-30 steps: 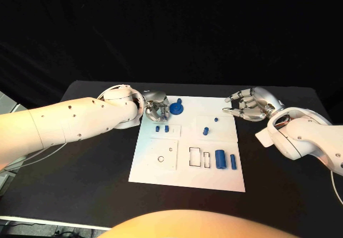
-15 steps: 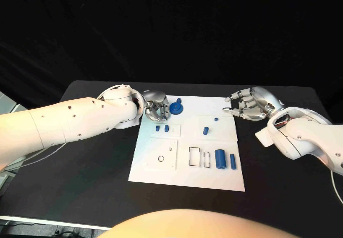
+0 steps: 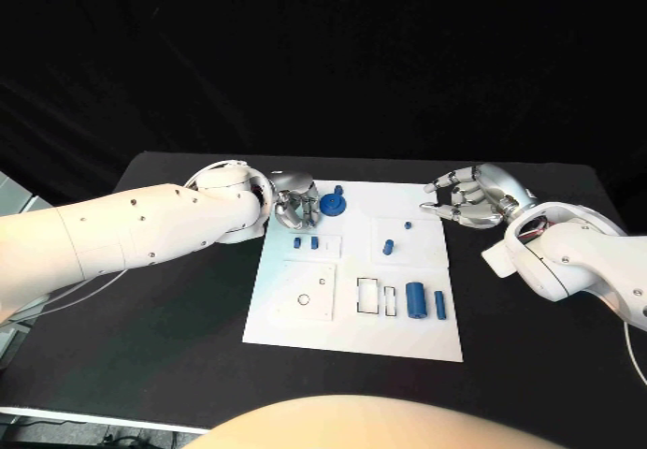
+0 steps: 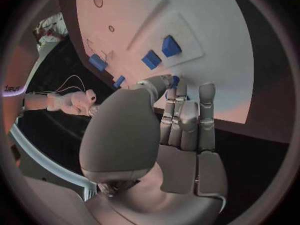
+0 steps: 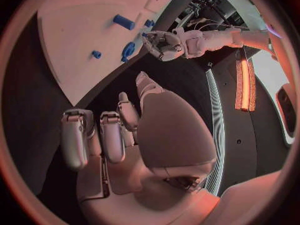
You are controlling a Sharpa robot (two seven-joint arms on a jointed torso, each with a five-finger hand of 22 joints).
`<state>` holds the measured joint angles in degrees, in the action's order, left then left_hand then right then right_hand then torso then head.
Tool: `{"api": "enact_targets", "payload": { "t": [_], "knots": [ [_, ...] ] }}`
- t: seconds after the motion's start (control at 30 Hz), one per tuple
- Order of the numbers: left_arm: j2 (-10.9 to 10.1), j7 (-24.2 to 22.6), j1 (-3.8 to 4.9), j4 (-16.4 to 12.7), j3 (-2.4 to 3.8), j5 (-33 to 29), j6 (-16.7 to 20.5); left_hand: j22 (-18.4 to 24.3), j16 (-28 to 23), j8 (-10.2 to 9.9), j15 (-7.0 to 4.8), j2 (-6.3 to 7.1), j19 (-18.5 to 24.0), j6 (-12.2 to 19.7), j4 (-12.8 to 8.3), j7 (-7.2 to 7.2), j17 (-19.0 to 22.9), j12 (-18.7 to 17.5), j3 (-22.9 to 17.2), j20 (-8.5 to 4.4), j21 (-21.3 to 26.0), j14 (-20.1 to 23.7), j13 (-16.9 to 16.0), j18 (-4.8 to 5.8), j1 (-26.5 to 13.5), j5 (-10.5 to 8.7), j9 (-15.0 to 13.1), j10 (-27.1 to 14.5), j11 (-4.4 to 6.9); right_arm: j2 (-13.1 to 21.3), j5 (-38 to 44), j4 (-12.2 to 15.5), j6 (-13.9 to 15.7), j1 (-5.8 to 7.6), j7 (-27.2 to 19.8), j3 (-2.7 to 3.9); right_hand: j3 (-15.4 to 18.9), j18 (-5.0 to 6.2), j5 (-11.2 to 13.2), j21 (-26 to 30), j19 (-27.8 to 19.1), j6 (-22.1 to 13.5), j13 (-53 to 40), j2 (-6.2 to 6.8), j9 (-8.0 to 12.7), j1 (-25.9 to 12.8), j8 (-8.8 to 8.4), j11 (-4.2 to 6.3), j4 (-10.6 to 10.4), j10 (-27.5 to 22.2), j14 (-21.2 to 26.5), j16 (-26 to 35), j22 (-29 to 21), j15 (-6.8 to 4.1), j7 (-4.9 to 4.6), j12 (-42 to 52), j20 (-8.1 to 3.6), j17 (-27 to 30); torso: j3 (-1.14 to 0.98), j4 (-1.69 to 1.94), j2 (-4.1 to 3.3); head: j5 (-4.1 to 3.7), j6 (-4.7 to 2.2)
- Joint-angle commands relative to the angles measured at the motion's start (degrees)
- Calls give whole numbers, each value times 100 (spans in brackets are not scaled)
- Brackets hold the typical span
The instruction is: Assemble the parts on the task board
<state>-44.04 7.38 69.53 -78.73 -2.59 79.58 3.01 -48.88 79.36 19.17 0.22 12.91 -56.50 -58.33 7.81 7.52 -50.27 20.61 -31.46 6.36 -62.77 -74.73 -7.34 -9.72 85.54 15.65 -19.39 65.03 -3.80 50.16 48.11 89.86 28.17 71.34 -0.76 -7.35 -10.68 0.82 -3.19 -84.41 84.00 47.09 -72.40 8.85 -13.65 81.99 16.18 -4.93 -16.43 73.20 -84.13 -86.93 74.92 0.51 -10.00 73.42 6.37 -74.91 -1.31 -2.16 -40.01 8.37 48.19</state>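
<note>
At the far left corner of the task board, the left hand sits with its fingers curled down beside the round blue part, and across the last 1.0 s it barely moves: the fingers only shift a touch closer over the board's edge. From the left wrist view the fingertips point down at the board and pinch a small blue peg.

The right hand hovers off the board's far right corner over the black table, fingers loosely curled and holding nothing, with gaps between them in the right wrist view; it shows no real change over the same span.

The parts themselves lie as they did 1.0 s ago. 2 small blue pegs stand on the raised plate near the left hand, 1 blue peg and a smaller one stand on the plate to their right, and a thick blue cylinder with a thinner one beside it lies next to the empty rectangular slots.

My reading is that the left hand is holding a small blue peg, so assembly is at an early stage, with the slots unfilled.
</note>
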Motion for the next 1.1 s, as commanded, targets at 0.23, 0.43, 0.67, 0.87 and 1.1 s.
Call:
{"api": "enact_targets", "payload": {
  "t": [0.23,0.43,0.67,0.87,1.1],
  "knots": [
    [40,-77,-56,15,-25,-8,-116,8,21,-1,-8,-16,-23,-26,-34,7,1,-49,-5,4,-13,4,4,-1,-20,-3,-10,35,-11,5,46,7,-73,-5,-74,1,18,69,-22,29,341,33,8,-38,9,-18,25,5,23,-10,-425,35,1120,-9,26,-18,-11,-890,3,-6,-1,2,0],
    [22,-76,-62,20,-29,-13,-102,21,18,-3,-8,-18,-13,-27,-38,7,15,-52,-5,4,-5,10,2,-3,-20,-4,-12,39,-10,8,46,7,-84,-6,-71,1,18,69,-22,29,341,33,8,-38,9,-18,25,5,23,-10,-425,35,1120,-9,26,-18,-11,-890,1,0,-3,-1,7],
    [11,-91,-64,14,-30,-34,-59,31,14,-32,-4,-11,2,3,-53,12,28,-83,-9,4,4,21,0,-6,-27,-2,-12,23,-17,5,47,3,-86,-7,-72,1,18,69,-22,29,341,33,8,-38,9,-18,25,5,23,-10,-425,35,1120,-9,26,-18,-11,-890,2,-1,-1,3,8],
    [8,-115,-64,22,-30,-67,-19,67,9,-201,14,34,49,199,-68,42,59,-169,-20,17,38,53,-22,-12,-97,1,17,-2,-34,3,47,-1,-86,-8,-72,1,18,69,-22,29,341,33,8,-38,9,-18,25,5,23,-10,-425,35,1120,-9,26,-18,-11,-890,4,1,1,9,8],
    [2,-127,-64,43,-30,-116,37,134,3,-458,23,129,108,522,-60,51,111,-259,-60,28,104,96,-58,-29,-198,9,90,-13,-39,1,47,-2,-86,-8,-69,1,18,69,-22,29,341,33,8,-38,9,-18,25,5,23,-10,-425,35,1120,-9,26,-18,-11,-890,3,-2,1,16,5]
  ]
}}
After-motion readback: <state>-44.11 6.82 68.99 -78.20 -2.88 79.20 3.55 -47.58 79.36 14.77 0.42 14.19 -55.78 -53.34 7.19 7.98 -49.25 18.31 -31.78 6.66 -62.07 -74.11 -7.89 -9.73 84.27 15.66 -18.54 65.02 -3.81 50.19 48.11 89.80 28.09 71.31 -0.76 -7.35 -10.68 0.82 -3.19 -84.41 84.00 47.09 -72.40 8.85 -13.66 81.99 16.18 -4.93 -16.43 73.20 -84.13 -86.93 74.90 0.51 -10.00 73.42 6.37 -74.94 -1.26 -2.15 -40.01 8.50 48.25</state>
